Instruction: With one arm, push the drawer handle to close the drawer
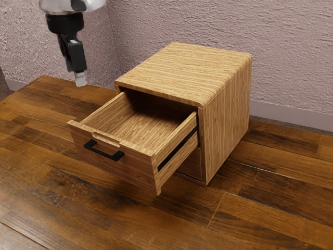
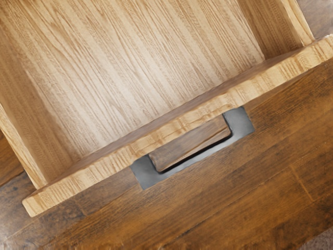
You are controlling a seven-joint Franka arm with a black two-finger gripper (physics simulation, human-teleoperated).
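Note:
My gripper (image 1: 79, 78) hangs at the exterior view's upper left, pointing down, higher than the drawer and apart from it. Below it, the wooden drawer (image 1: 135, 169) stands far out of its cabinet, with nothing inside. A black U-shaped handle (image 1: 104, 152) is fixed to the drawer's front panel, and nothing touches it. From above, the wrist view looks into the drawer (image 2: 130, 67) and onto its front edge, with the handle (image 2: 197, 158) jutting out from the panel as a grey bar.
The light wooden cabinet (image 1: 223, 120) with a rounded top edge rests on the dark plank tabletop (image 1: 250, 208). Under the open drawer, part of a lower front shows. A rough pinkish wall (image 1: 291, 57) rises behind.

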